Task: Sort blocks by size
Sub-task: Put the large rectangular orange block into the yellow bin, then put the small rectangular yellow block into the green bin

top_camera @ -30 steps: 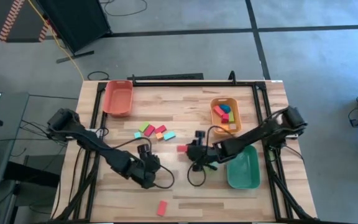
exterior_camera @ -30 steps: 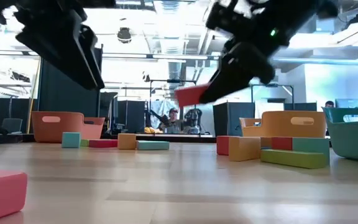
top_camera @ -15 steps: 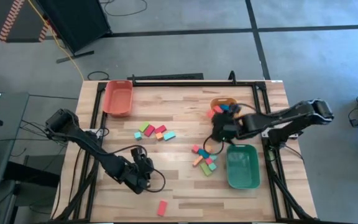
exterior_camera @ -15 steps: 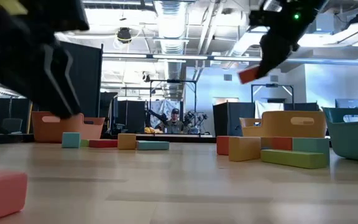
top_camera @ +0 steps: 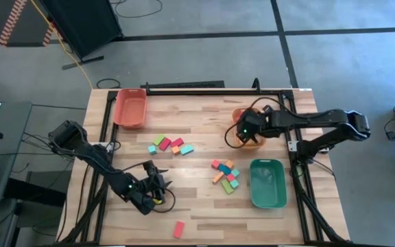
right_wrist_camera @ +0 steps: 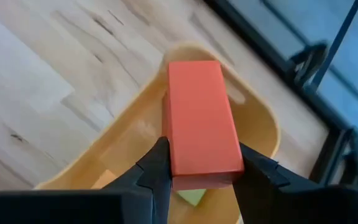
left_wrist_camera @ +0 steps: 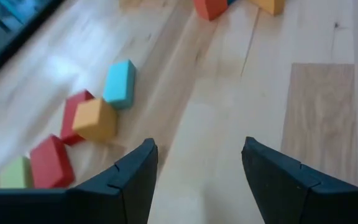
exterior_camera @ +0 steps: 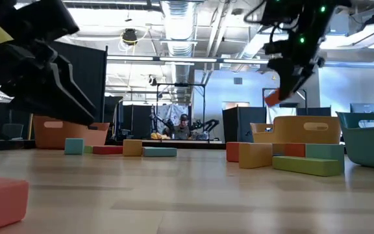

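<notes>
One red block [right_wrist_camera: 201,118] sits squeezed tight in the right gripper [right_wrist_camera: 199,163], held over the orange tray [right_wrist_camera: 263,124].

Jaws of the left gripper [left_wrist_camera: 196,165] stand wide apart and hold nothing, low over the table [top_camera: 197,206] near 7 o'clock. More blocks [top_camera: 225,173] lie near the green tray [top_camera: 267,184].

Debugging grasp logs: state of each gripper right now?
Left gripper: open, empty, low over the table.
Right gripper: shut on a red block, above the orange tray.
</notes>
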You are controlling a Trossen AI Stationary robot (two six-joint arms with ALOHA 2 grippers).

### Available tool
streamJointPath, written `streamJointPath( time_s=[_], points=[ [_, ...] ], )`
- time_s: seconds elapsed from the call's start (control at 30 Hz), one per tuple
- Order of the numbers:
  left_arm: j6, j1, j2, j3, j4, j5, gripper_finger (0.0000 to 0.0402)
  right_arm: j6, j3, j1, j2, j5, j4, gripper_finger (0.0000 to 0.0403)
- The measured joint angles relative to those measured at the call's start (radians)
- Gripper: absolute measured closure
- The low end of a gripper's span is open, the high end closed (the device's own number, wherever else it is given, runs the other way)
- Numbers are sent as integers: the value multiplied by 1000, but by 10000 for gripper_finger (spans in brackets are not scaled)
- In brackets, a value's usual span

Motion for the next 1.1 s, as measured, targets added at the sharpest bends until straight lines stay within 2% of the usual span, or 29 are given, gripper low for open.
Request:
streamJointPath(
  time_s=[0.2,0.33,0.67,0.87,1.1],
  points=[
    [95,-8,0,0,58,-41,178,2,-92,-78,34,-71,138,243],
    [131,-8,0,0,115,-44,178,-29,-133,-129,72,-160,255,243],
    [155,-8,0,0,135,-41,178,-64,-135,-211,184,-168,330,241],
    [197,-8,0,0,132,-20,178,-60,-135,-212,193,-171,320,208],
    [254,-8,0,0,131,-20,178,-43,-136,-184,138,-168,303,165]
  ],
)
